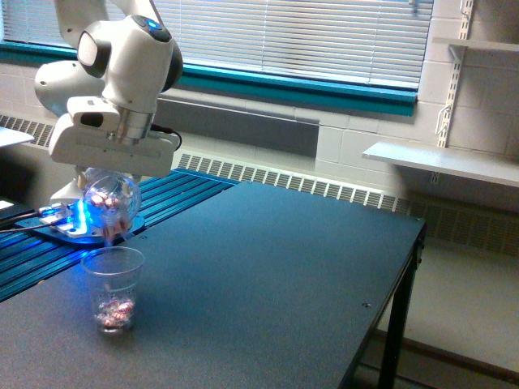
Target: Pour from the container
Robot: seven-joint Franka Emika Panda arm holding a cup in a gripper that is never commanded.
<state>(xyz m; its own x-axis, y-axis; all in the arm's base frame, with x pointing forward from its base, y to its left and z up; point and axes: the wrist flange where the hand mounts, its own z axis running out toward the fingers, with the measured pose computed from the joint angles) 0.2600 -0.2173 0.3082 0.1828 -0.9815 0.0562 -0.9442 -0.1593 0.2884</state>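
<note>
Now, fingers [111, 180]: clamped on the container, mostly hidden under the white hand.
Container [112, 203]: clear rounded jar of pink-red pieces, tipped mouth-down just above the cup so pieces fall straight in.
Cup [113, 288]: clear, upright, some pieces lying at its bottom.
Worktop [259, 275]: dark, otherwise bare near the cup.
Room: closed blinds [292, 32], teal sill, white wall shelves [442, 162].

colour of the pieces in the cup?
Pink-red pieces at the bottom of the clear cup; exterior view.

Gripper [112, 173] tips container [113, 202] over cup [113, 288]
</note>
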